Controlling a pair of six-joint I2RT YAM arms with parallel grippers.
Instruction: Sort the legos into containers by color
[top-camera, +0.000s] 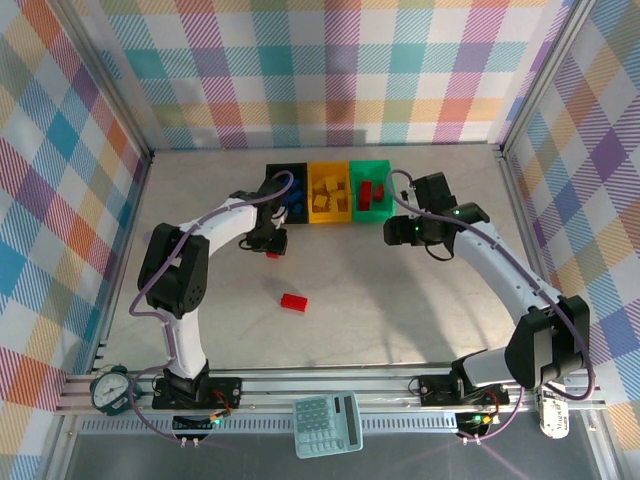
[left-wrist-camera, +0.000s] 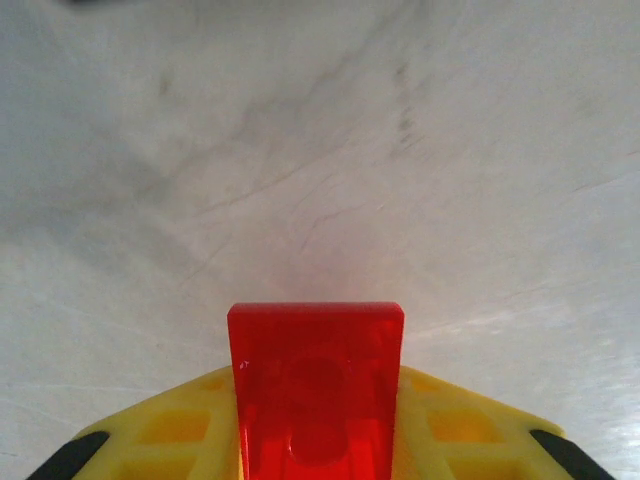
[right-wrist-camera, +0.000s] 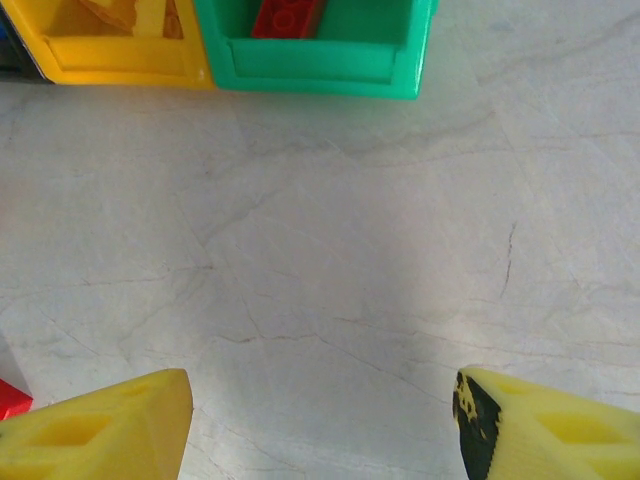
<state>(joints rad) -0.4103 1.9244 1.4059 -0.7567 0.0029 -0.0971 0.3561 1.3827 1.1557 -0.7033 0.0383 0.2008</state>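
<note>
Three bins joined in a row at the far middle of the pale marbled table (top-camera: 420, 300): black bin (top-camera: 285, 167) on the left with blue bricks (top-camera: 292, 200), yellow bin (top-camera: 329, 165) in the middle with yellow bricks (top-camera: 328, 195), green bin (top-camera: 372, 163) on the right with red bricks (top-camera: 368, 192).

Left gripper (top-camera: 272, 243), just in front of the black bin: closed on a small red brick (top-camera: 273, 254). From the left wrist, that same brick (left-wrist-camera: 315, 385) clamped upright between the two yellow fingers (left-wrist-camera: 170, 430), its top edge poking past the tips over bare table.

Second red brick (top-camera: 294, 302), oblong, lying alone on the table nearer the arm bases, well apart from both grippers.

Right gripper (top-camera: 393, 232), in front of the green bin: wide open and holding nothing. From the right wrist, yellow fingertips (right-wrist-camera: 100, 430) spread far apart over bare tabletop, with the green bin (right-wrist-camera: 320, 60) and the yellow bin (right-wrist-camera: 120, 55) beyond.

Teal calculator (top-camera: 327, 424) on the rail by the arm bases.
</note>
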